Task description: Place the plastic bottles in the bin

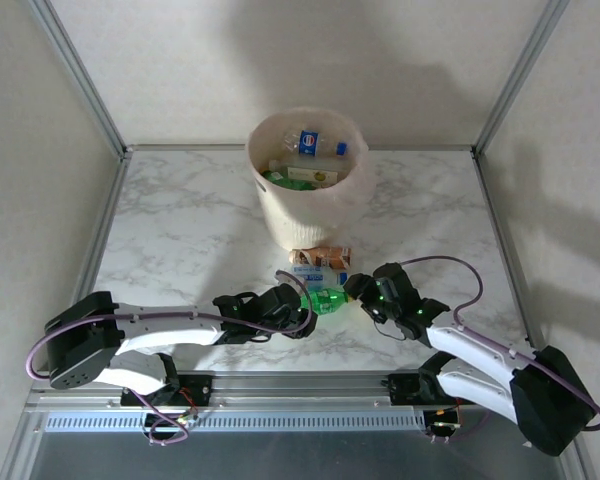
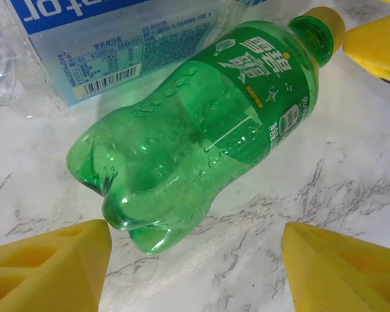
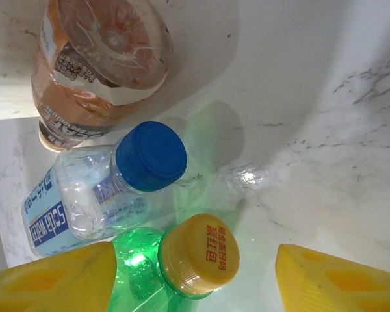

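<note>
Collision risk: we see left tool (image 2: 195, 231) and right tool (image 3: 195, 260), both parted, flanking one green bottle (image 2: 201, 123); closing together could squirt it sideways.

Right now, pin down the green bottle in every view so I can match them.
Top external: green bottle lies low centre, in front of the bin.
Left wrist: green bottle across the centre, base nearest.
Right wrist: green bottle at bottom centre, yellow cap facing the camera.
Shared landmark: the blue-labelled clear bottle beside it.
</note>
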`<state>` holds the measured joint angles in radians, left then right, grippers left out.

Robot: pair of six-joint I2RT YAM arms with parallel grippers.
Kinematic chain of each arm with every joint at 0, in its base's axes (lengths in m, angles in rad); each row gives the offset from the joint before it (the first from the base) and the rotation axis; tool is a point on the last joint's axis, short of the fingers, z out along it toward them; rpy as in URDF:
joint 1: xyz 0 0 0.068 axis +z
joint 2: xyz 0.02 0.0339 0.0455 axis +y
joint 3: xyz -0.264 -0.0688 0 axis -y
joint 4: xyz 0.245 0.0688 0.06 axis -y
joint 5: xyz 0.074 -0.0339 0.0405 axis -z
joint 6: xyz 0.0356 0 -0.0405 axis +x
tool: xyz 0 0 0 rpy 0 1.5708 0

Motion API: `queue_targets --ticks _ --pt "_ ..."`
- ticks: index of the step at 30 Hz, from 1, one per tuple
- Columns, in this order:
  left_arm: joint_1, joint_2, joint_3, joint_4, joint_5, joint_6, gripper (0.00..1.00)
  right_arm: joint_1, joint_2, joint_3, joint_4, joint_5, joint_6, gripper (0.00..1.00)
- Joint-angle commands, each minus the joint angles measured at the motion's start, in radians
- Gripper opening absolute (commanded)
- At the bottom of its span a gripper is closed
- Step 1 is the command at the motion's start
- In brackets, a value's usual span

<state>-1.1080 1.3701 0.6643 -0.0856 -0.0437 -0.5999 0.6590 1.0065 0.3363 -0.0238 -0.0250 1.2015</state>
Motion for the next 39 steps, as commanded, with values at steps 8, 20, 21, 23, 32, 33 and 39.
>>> queue_targets --ticks 8,20,21,23,32,33,39 --pt "0.005 0.015 -0.006 0.017 0.011 -0.008 0.67 0.061 0.072 -0.005 0.086 0.012 0.063 0.62" --pt "0.005 0.007 -0.012 0.016 0.018 -0.001 0.66 0.073 0.151 0.024 0.102 0.061 0.099 0.53" --pt "0.005 0.006 -0.012 0.015 0.017 -0.001 0.66 0.073 0.161 0.029 0.101 0.063 0.099 0.53" --pt "0.005 0.004 -0.012 0.012 0.018 0.001 0.66 0.073 0.181 0.041 0.100 0.069 0.101 0.52" --pt "0.006 -0.006 -0.028 0.005 0.016 0.000 0.60 0.076 0.204 0.084 0.100 0.067 0.101 0.59" --pt "0.006 -0.008 -0.031 0.006 0.014 0.000 0.58 0.077 0.200 0.087 0.095 0.070 0.101 0.59" --pt "0.011 0.001 -0.046 0.012 0.011 -0.010 0.43 0.103 0.199 0.095 0.084 0.081 0.116 0.63"
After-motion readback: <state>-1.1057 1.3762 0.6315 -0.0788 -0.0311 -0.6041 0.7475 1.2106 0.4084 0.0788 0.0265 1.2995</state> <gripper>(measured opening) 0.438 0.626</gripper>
